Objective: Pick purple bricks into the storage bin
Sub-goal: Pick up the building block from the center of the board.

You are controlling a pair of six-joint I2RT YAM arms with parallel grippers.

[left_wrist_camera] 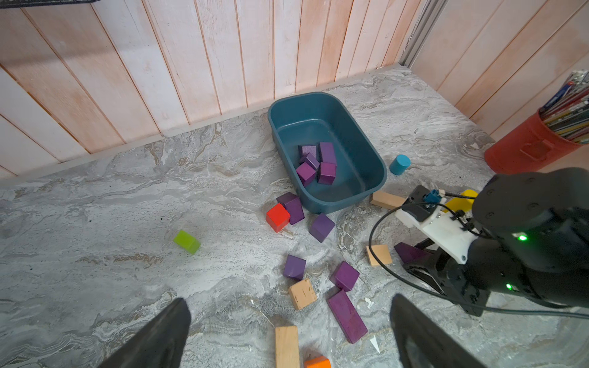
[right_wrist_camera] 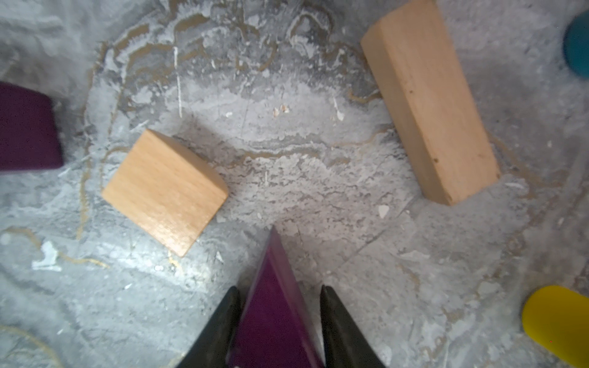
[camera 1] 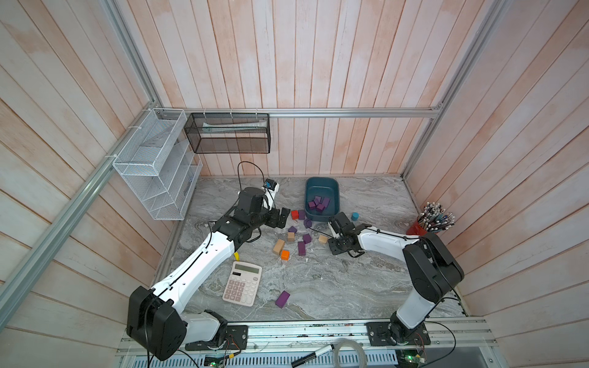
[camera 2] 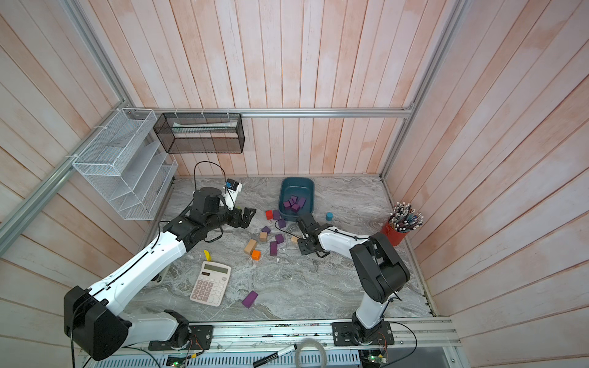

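The right arm reaches from its base at the near edge, elbow raised, forearm stretched low across the table [camera 1: 366, 286] toward the near end of the storage bin [camera 1: 334, 204]. In its wrist view the right gripper [right_wrist_camera: 280, 321] has both fingers closing around a purple wedge [right_wrist_camera: 274, 306] — the jaws are narrow and flank it, though full contact cannot be told.

The left arm slants in from the near left corner, wrist bent, and its left gripper [camera 1: 281, 217] hangs spread wide and holding nothing, just left of a red cube [camera 1: 294, 214].

Several purple bricks [camera 1: 318, 204] lie heaped in the bin; others sit loose on the table between the arms — a purple bar [camera 1: 301, 248] among them — and a lone purple block [camera 1: 282, 299] lies beside the calculator [camera 1: 242, 283].
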